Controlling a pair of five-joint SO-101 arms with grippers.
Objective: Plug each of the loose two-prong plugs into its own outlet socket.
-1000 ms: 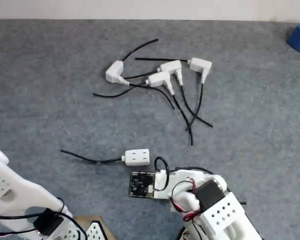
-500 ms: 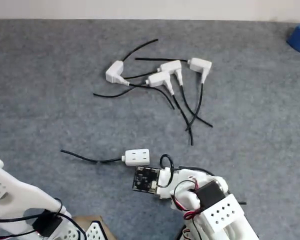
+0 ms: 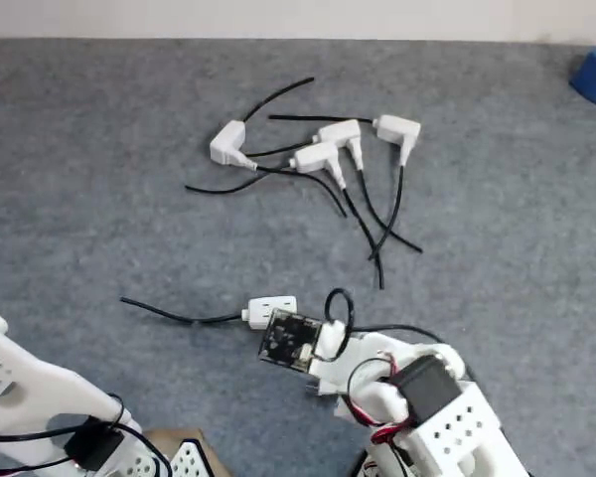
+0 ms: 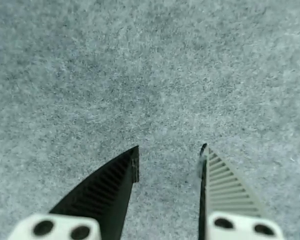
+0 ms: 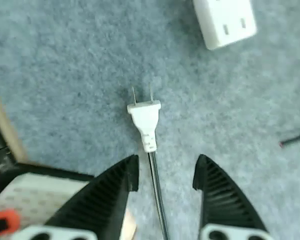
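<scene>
Grey carpet (image 3: pixel 99 199) is covering everything, with four white corded bits (image 3: pixel 318 149) lying tangled at the far side. Left gripper (image 4: pixel 168 155) is hanging spread over bare carpet, and right gripper (image 5: pixel 165 167) is hanging spread too, its fingers (image 5: pixel 110 195) either side of the cord (image 5: pixel 157 195) of a plug (image 5: pixel 145 117) that's lying flat, socket (image 5: pixel 225 22) near its prongs but apart.
</scene>
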